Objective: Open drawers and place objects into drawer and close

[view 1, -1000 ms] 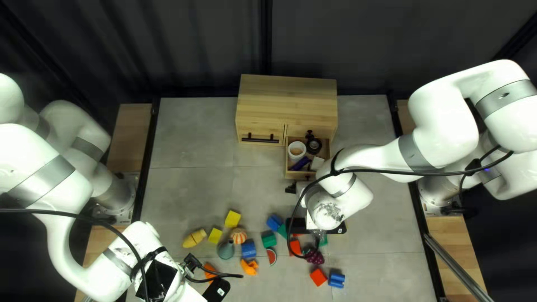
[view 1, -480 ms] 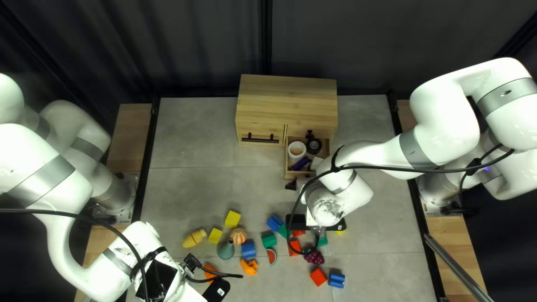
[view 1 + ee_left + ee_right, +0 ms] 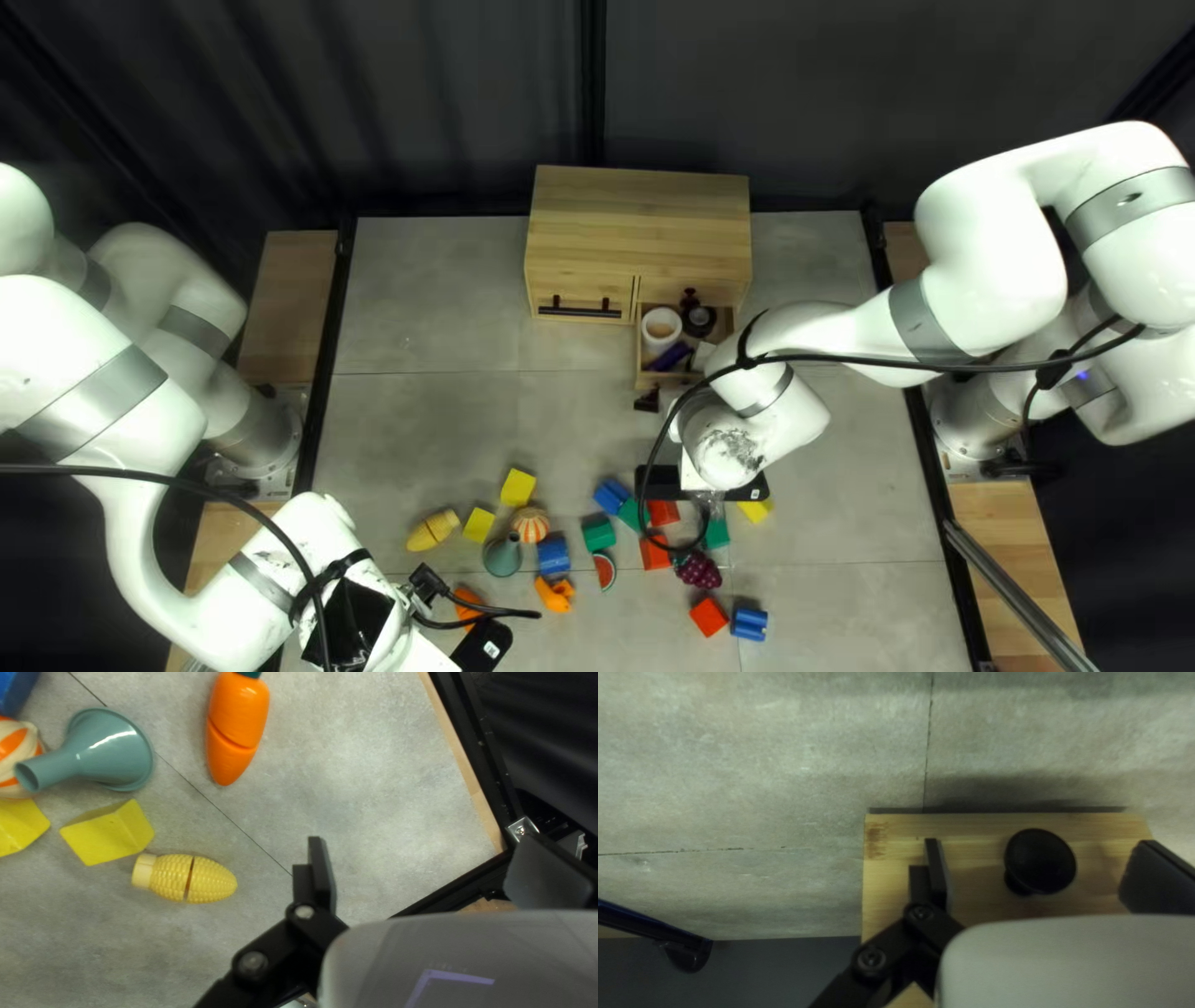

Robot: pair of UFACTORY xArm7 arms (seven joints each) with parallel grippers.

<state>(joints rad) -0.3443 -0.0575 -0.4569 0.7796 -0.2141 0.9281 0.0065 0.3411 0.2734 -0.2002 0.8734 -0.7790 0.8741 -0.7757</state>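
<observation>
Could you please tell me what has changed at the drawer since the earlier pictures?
My right tool has moved slightly toward the cabinet, uncovering more of a yellow block. It now stands open around the knob, with nothing gripped. The right drawer has stayed open, and my left arm has not visibly moved.
</observation>
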